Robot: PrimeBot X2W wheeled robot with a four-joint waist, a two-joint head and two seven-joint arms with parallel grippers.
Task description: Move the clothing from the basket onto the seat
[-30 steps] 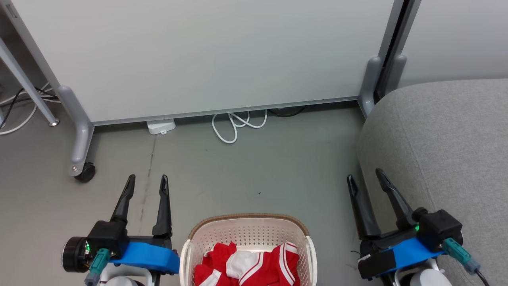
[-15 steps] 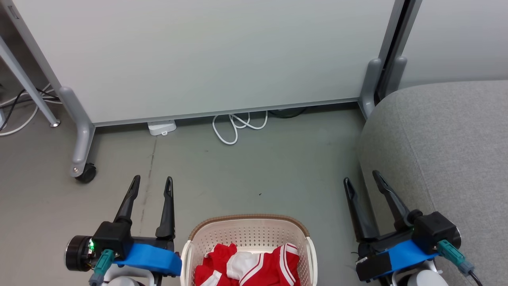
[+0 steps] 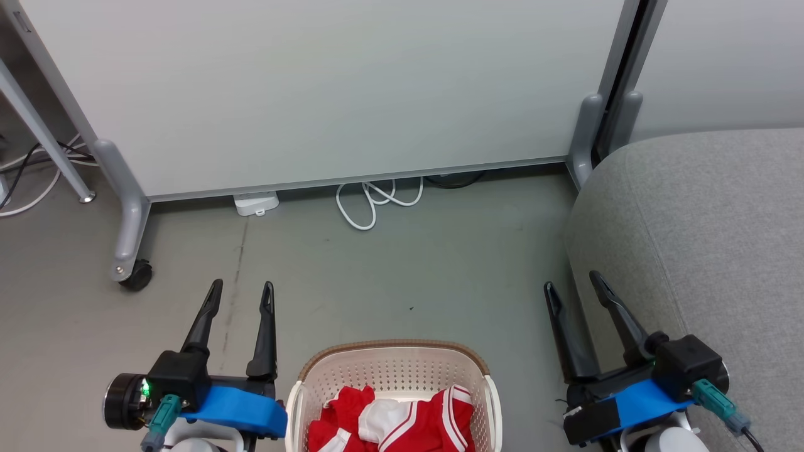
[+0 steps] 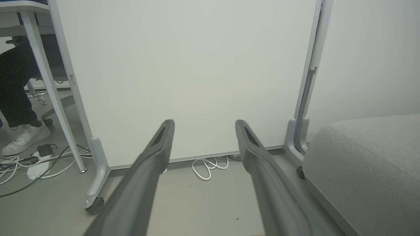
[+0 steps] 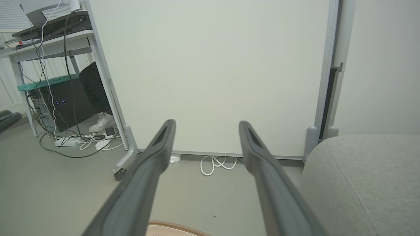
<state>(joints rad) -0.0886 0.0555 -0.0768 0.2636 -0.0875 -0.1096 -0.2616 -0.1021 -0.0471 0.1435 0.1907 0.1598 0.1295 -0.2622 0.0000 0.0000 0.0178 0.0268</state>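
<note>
Between open left end effector [image 3: 244, 284] and open right end effector [image 3: 571, 280], clothing [image 3: 408, 428] in basket [image 3: 392, 370]

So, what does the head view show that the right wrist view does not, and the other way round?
The head view adds the red clothing lying in the basket, and the open left gripper beside the basket. The right wrist view adds a desk, a dark computer case under it, a person's white shoe and a power strip on the floor. Both share the open right gripper, the basket's brown rim, the grey seat, the white panel and the coiled white cable under it.
</note>
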